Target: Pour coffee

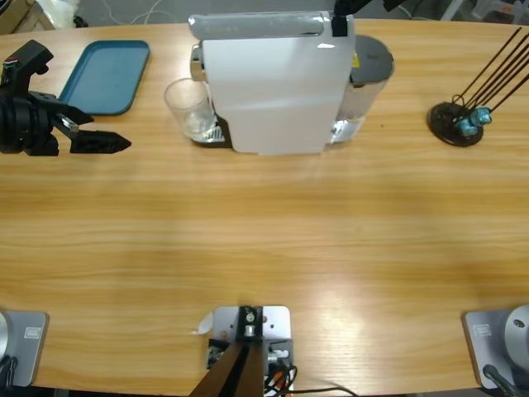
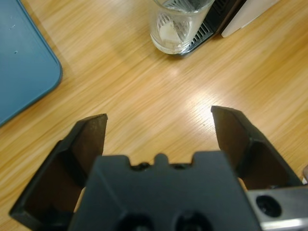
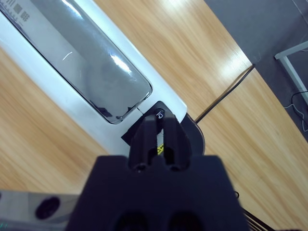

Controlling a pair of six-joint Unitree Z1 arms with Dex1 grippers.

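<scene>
A clear glass tumbler [image 1: 188, 107] stands on the drip tray at the left end of the big white coffee machine [image 1: 277, 83]. The tumbler is empty. My left gripper [image 1: 116, 142] hovers low over the table, left of the glass and pointing at it; in its wrist view the left gripper [image 2: 159, 115] is open and holds nothing. My right gripper [image 3: 161, 122] is shut, its tips right at a small black button [image 3: 159, 114] on the machine's top [image 3: 91, 62]. In the high view the right gripper [image 1: 340, 25] shows at the machine's back right.
A teal tray [image 1: 107, 74] lies at the back left, just behind my left arm, and its corner [image 2: 24, 62] shows in the left wrist view. A black stand with thin rods [image 1: 456, 124] sits at the far right. Bare wooden tabletop [image 1: 273, 248] spreads in front of the machine.
</scene>
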